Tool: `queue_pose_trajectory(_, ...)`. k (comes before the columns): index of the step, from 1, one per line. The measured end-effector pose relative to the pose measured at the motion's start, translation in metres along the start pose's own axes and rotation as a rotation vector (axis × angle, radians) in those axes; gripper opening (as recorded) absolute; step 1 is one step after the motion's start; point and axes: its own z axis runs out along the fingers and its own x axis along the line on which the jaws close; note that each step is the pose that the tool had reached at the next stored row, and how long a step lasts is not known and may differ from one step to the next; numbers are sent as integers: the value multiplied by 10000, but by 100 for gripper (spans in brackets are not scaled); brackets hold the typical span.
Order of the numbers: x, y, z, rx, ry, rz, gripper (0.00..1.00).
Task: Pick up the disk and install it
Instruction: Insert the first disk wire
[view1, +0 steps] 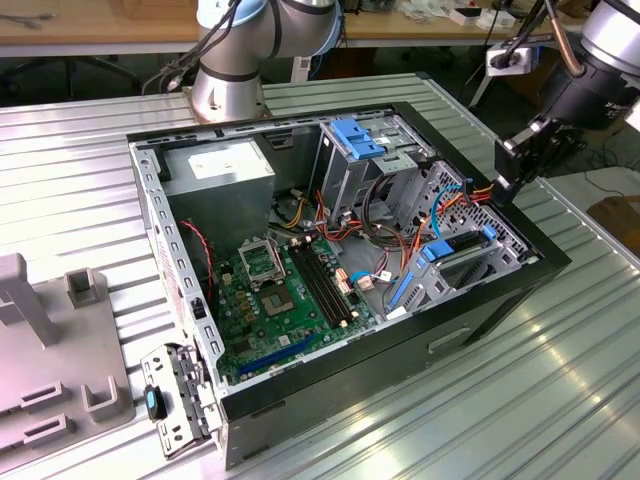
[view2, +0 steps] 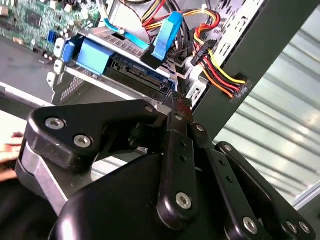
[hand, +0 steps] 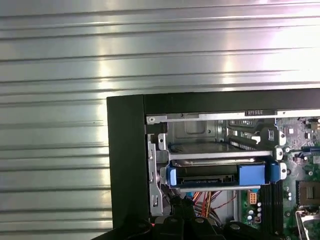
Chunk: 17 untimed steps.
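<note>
One claw, clenched empty, hangs by the case; one disk apparently sits in its bay.

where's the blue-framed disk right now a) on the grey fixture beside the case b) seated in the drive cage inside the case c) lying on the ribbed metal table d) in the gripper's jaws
b: the disk sits in its blue carrier inside the drive cage of the computer case, and the gripper beside the case edge has its jaws shut on nothing.
</note>
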Motion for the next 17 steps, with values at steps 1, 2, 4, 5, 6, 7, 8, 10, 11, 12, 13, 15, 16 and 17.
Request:
queue_pose_trajectory(1, 0, 0, 1, -8, -5, -218, 11)
queue_pose_trajectory(2, 1, 0, 1, -14, -9, -377, 11)
queue_pose_trajectory(4, 3, 0, 2, -33, -21, -892, 11)
queue_pose_trajectory(5, 4, 0, 3, -39, -25, -1053, 11)
queue_pose_trajectory(6, 4, 0, 3, -45, -29, -1248, 11)
queue_pose_trajectory(7, 5, 0, 4, -53, -34, -1461, 11)
queue_pose_trajectory(8, 5, 0, 5, -59, -38, -1625, 11)
queue_pose_trajectory(10, 6, 0, 9, -74, -41, -2029, 11)
queue_pose_trajectory(11, 6, 0, 10, -83, -41, -2221, 11)
queue_pose_trajectory(12, 7, 0, 12, -90, -44, -2406, 11)
queue_pose_trajectory(13, 12, 0, 13, -102, -51, -2672, 11)
queue_pose_trajectory(15, 43, -15, 21, -96, -49, -2575, 11)
queue_pose_trajectory(16, 46, -15, 25, -90, -45, -2411, 11)
queue_pose_trajectory(17, 47, -15, 29, -85, -42, -2283, 11)
